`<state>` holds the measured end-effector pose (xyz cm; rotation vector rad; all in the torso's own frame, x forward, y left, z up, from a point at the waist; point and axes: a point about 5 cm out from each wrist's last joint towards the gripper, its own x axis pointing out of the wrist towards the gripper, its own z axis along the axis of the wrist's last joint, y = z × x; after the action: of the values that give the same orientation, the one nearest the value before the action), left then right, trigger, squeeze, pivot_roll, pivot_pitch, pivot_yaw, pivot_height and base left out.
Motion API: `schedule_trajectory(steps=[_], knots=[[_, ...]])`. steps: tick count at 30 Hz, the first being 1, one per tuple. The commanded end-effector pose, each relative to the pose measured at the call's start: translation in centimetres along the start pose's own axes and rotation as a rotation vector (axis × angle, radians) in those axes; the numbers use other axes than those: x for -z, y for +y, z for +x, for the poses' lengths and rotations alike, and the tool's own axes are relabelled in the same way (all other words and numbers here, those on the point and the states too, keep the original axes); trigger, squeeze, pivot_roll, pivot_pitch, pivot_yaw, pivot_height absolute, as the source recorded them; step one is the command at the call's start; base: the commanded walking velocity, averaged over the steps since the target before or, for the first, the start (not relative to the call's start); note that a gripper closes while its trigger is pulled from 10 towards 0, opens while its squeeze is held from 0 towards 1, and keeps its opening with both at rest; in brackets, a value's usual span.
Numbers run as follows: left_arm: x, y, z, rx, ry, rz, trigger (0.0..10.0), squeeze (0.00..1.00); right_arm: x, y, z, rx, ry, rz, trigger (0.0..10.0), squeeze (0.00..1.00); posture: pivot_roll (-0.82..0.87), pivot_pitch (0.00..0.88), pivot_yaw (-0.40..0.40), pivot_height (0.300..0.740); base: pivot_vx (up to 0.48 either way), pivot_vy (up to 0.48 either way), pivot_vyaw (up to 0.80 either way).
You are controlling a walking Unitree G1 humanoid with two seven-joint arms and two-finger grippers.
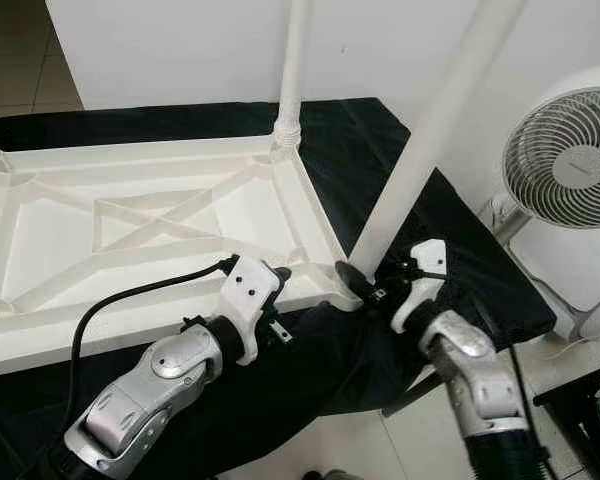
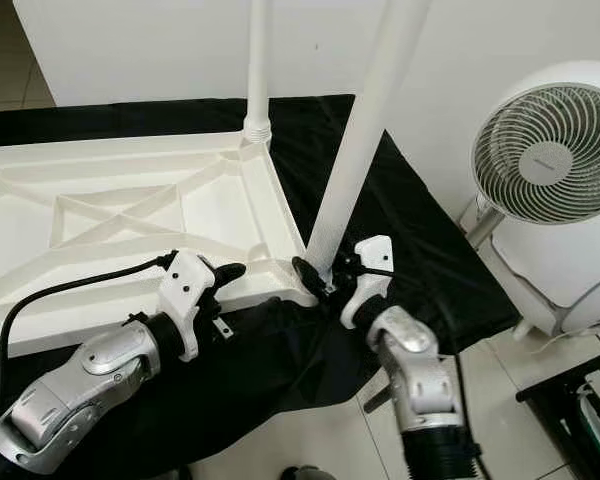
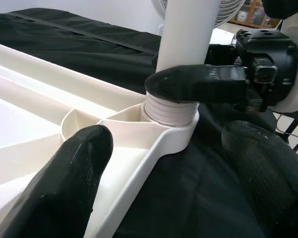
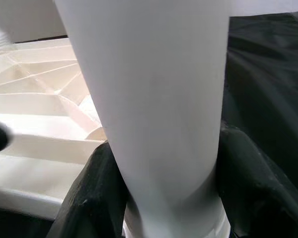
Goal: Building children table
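The upturned cream plastic table top w/ ribbed underside (image 1: 130, 230) lay flat on a black cloth (image 1: 380, 150), and the leg in play, a long white plastic tube w/ threaded base (image 1: 420, 150), stood in the near corner socket (image 3: 171, 121) on the robot's right side. Its long axis ran up and leaned away to the right, so prob. not seated square yet. The right gripper (image 1: 365, 285) was the one holding the tube: it sat right at the base of the tube, fingers clenched round it just above the threads, one black finger (image 3: 198, 84) wrapped across the front and pads touching both sides in the right wrist view. The left gripper (image 1: 275, 275) hovered just beside the same corner on the inner side, fingers spread apart and grasping nothing, one fingertip (image 3: 84, 153) over the tray edge, the other over the cloth. A second white leg (image 1: 292, 70) stood upright in the far corner. A white round fan (image 1: 570, 160) sat well apart on the right. Judged next: turn the tube about its own axis while straightening it; risk was cross-threading given the lean.
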<state>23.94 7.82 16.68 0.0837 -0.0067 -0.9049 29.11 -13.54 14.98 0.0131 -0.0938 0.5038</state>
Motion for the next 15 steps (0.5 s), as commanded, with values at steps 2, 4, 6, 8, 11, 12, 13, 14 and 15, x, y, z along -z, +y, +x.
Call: schedule_trajectory(steps=[2, 4, 6, 8, 11, 12, 13, 14, 15], knots=[[-0.1, -1.5, 0.1, 0.238, -0.013, -0.003, 10.0, 0.0, 1.3, 0.0, -0.2, 0.208, 0.052, 0.044, 10.0, 0.0, 0.06, 0.104, -0.078, 0.74, 0.0, 0.0, 0.0], [-0.2, -1.5, 0.1, 0.238, -0.014, -0.003, 10.0, 0.0, 1.5, 0.1, -0.2, 0.27, 0.06, 0.059, 10.0, 0.0, 0.06, 0.104, -0.078, 0.74, 0.0, 0.0, 0.0], [-0.1, -1.5, 0.1, 0.24, -0.014, -0.004, 10.0, 0.0, 1.8, 0.3, -0.4, 0.381, 0.057, 0.051, 10.0, 0.0, 0.05, 0.098, -0.076, 0.74, 0.0, 0.0, 0.0], [-0.1, -1.5, 0.1, 0.242, -0.014, -0.005, 10.0, 0.0, 2.0, 0.5, -0.6, 0.469, 0.074, 0.035, 10.0, 0.0, 0.05, 0.098, -0.076, 0.74, 0.0, 0.0, 0.0], [-0.1, -1.5, 0.2, 0.24, -0.016, -0.002, 10.0, 0.0, 2.1, 1.0, -0.6, 0.568, 0.108, 0.006, 10.0, 0.0, 0.06, 0.091, -0.083, 0.74, 0.0, 0.0, 0.0], [-0.1, -1.5, 0.2, 0.24, -0.016, -0.002, 10.0, 0.0, 2.1, 1.0, -0.6, 0.568, 0.108, 0.006, 10.0, 0.0, 0.06, 0.091, -0.083, 0.74, 0.0, 0.0, 0.0], [-0.1, -1.5, 0.2, 0.239, -0.018, -0.002, 10.0, 0.0, 2.1, 1.1, -0.5, 0.57, 0.111, 0.008, 10.0, 0.0, 0.06, 0.091, -0.083, 0.74, 0.0, 0.0, 0.0], [-0.2, -1.5, 0.3, 0.239, -0.02, -0.004, 10.0, 0.0, 2.0, 1.0, -0.5, 0.57, 0.103, 0.022, 10.0, 0.0, 0.05, 0.086, -0.078, 0.74, 0.0, 0.0, 0.0], [-0.2, -1.5, 0.3, 0.239, -0.02, -0.004, 10.0, 0.0, 2.0, 1.0, -0.5, 0.57, 0.103, 0.022, 10.0, 0.0, 0.05, 0.086, -0.078, 0.74, 0.0, 0.0, 0.0]])
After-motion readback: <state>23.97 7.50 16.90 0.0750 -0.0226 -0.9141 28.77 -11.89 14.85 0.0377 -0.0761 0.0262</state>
